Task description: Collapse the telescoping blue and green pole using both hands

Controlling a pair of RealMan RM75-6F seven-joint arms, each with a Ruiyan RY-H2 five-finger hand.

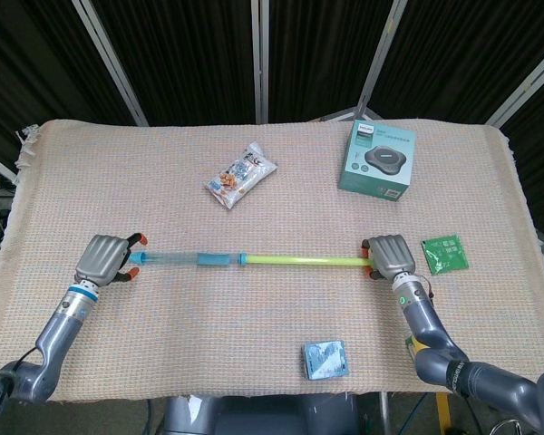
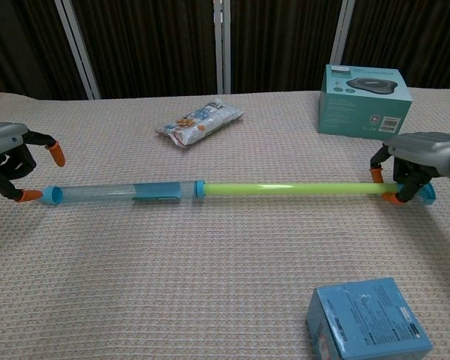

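The pole lies across the table's middle, with a clear blue tube (image 1: 186, 260) (image 2: 112, 196) on the left and a green rod (image 1: 299, 260) (image 2: 292, 188) on the right, fully extended. My right hand (image 1: 392, 256) (image 2: 416, 156) grips the green rod's far right end, fingers curled around it. My left hand (image 1: 107, 258) (image 2: 6, 159) sits at the blue tip (image 2: 52, 196). Its fingers are spread above and below the tip, one orange fingertip (image 2: 28, 196) just beside it, not closed on it.
A snack bag (image 1: 241, 175) (image 2: 199, 120) and a teal boxed product (image 1: 376, 160) (image 2: 366, 90) lie beyond the pole. A green packet (image 1: 444, 254) sits right of my right hand. A small blue box (image 1: 325, 359) (image 2: 367, 319) stands near the front edge.
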